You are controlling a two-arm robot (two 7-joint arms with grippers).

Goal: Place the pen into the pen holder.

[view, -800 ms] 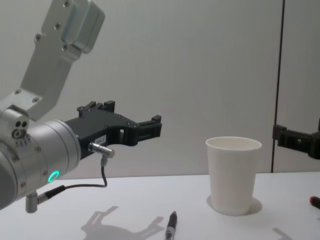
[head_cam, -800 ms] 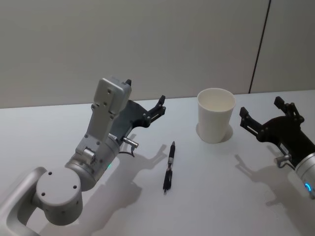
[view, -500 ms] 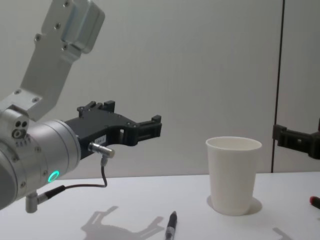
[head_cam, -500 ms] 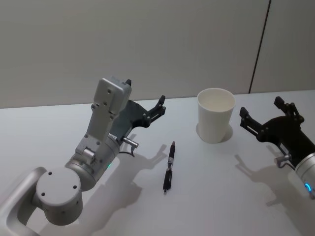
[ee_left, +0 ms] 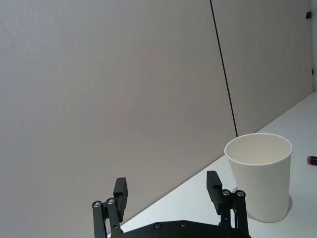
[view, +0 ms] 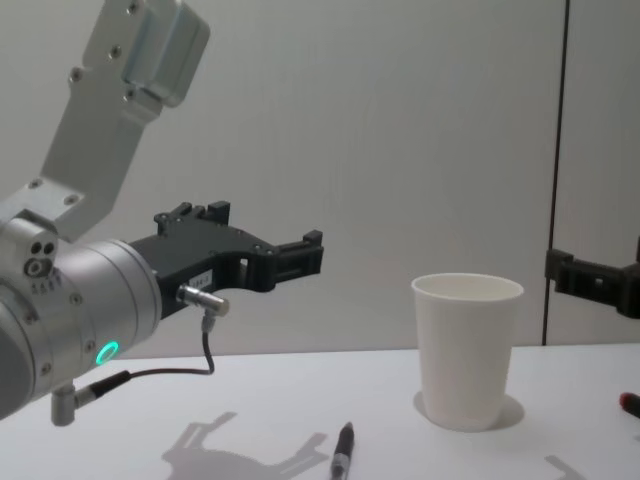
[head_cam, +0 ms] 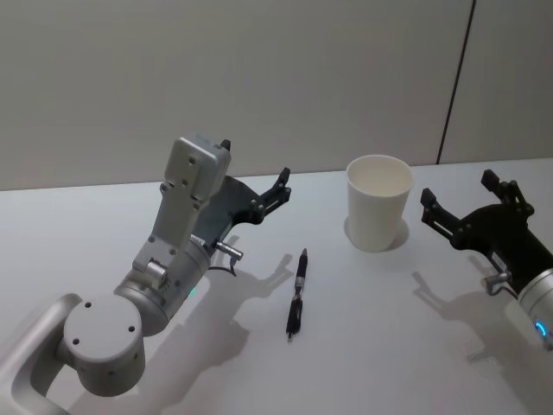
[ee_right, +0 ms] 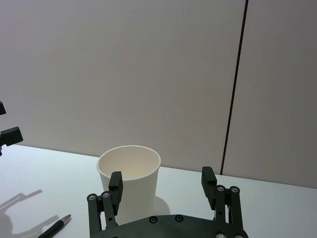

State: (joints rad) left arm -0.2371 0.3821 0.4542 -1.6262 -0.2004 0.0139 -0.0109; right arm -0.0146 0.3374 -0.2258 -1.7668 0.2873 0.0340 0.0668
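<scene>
A black pen (head_cam: 296, 294) lies flat on the white table, pointing roughly toward and away from me; its tip also shows in the chest view (view: 343, 452) and the right wrist view (ee_right: 55, 227). The pen holder, a white paper cup (head_cam: 378, 214), stands upright and empty to the pen's far right (view: 466, 350). My left gripper (head_cam: 254, 162) hovers open above the table to the left of the pen, with nothing between its fingers (ee_left: 167, 184). My right gripper (head_cam: 458, 188) hovers open to the right of the cup, facing it (ee_right: 162, 178).
The white table (head_cam: 371, 346) runs back to a grey wall (head_cam: 302, 78) with a dark vertical seam. A small red object (view: 628, 402) lies on the table at the far right (ee_left: 311, 159). Bare surface surrounds the pen and cup.
</scene>
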